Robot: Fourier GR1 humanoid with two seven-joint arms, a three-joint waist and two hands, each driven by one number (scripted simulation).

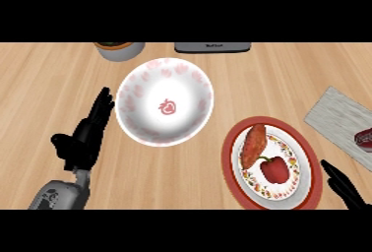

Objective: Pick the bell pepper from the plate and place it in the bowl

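Observation:
A red bell pepper (pixel 274 169) with a green stem lies on a red-rimmed plate (pixel 235 147) at the lower right, beside a long reddish vegetable (pixel 254 141). A white bowl (pixel 164 101) with red markings and a red strawberry figure at its centre stands left of the plate. My left hand (pixel 85 138) rests open to the left of the bowl, fingers straight and pointing up. Only the straight fingers of my right hand (pixel 341 186) show at the lower right edge, just right of the plate; it is open and holds nothing.
A grey cloth mat (pixel 337 120) with a dark red item (pixel 364 139) lies at the right edge. A grey pot (pixel 118 49) and a dark appliance (pixel 213 47) stand at the back edge. Wooden counter surrounds everything.

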